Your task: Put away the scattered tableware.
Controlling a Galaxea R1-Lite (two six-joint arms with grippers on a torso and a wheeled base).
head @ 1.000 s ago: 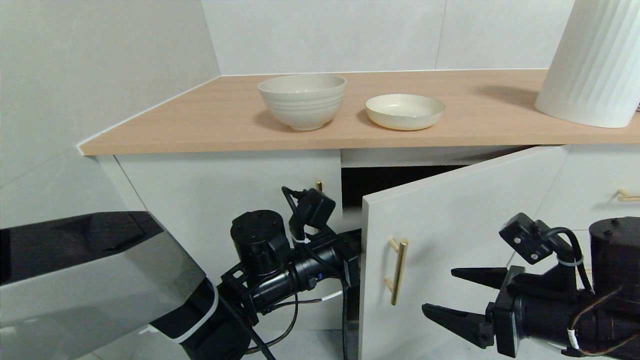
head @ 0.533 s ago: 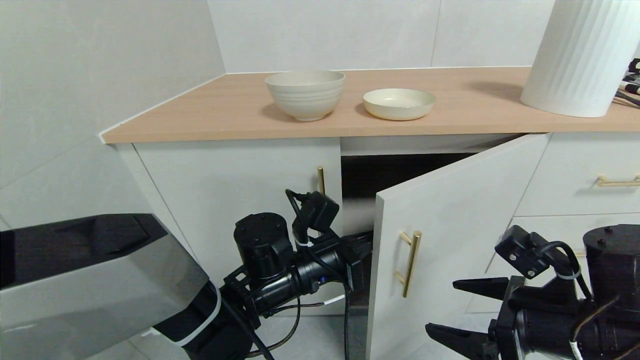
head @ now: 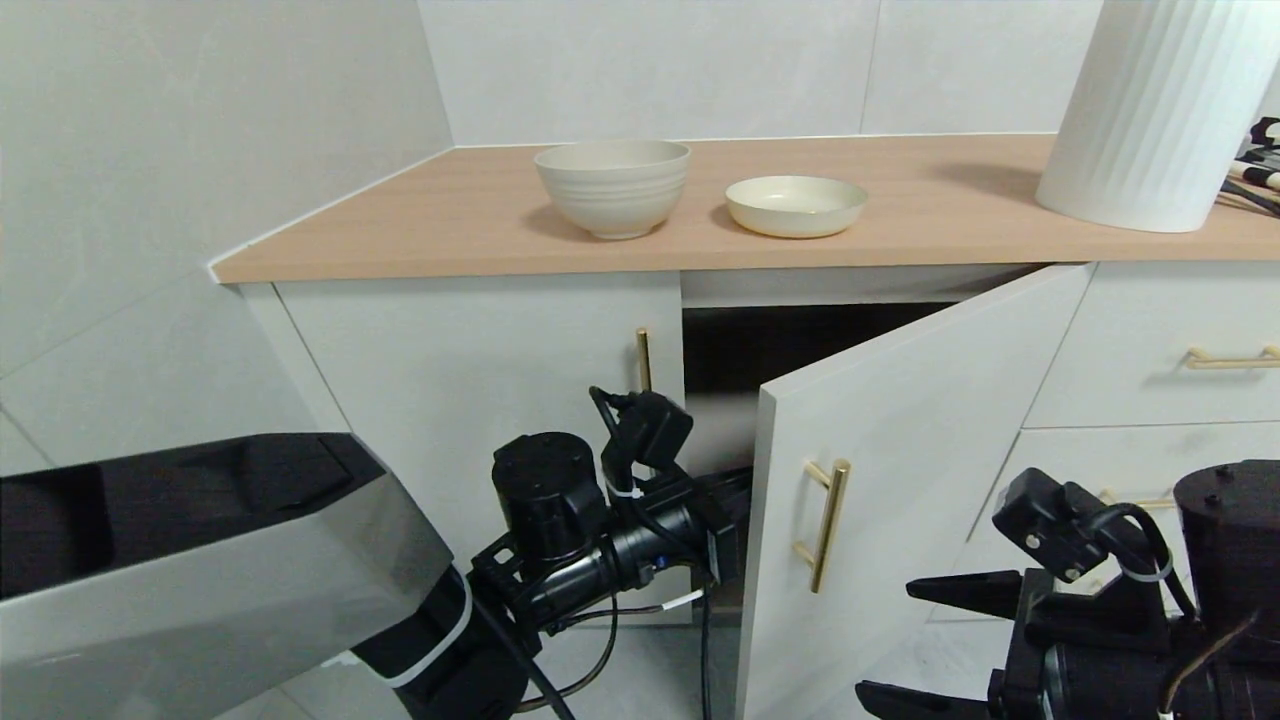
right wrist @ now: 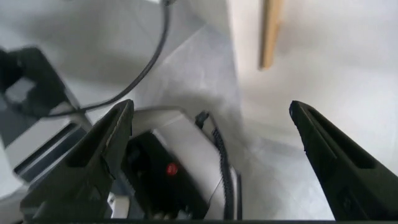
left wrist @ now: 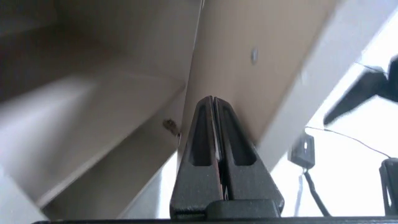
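Since both pieces look like glazed ceramic, the bowl (head: 613, 188) and the shallow dish (head: 796, 205) will probably be stiff, fairly heavy for their size, slick to the touch and apt to chip if knocked. They stand side by side but apart on the wooden counter (head: 420, 235), the bowl toward the robot's left and the dish above the cupboard opening. The rim seems the best hold on each, with one finger inside and one outside. The dish's low wall gives little to pinch, so it would call for a square, careful grip.

The left arm is low and stretched forward into the gap beside the cupboard door (head: 900, 430). The fingers of the left gripper (left wrist: 212, 102) are pressed together on nothing, the tip at the inner side of the door's free edge. Whether it touches the door is unclear. The door stands half open, its brass handle (head: 826, 525) facing outward. The right arm is also low, in front of the door, and the right gripper (head: 885, 638) is spread wide and empty, pointing toward the door face below the handle.
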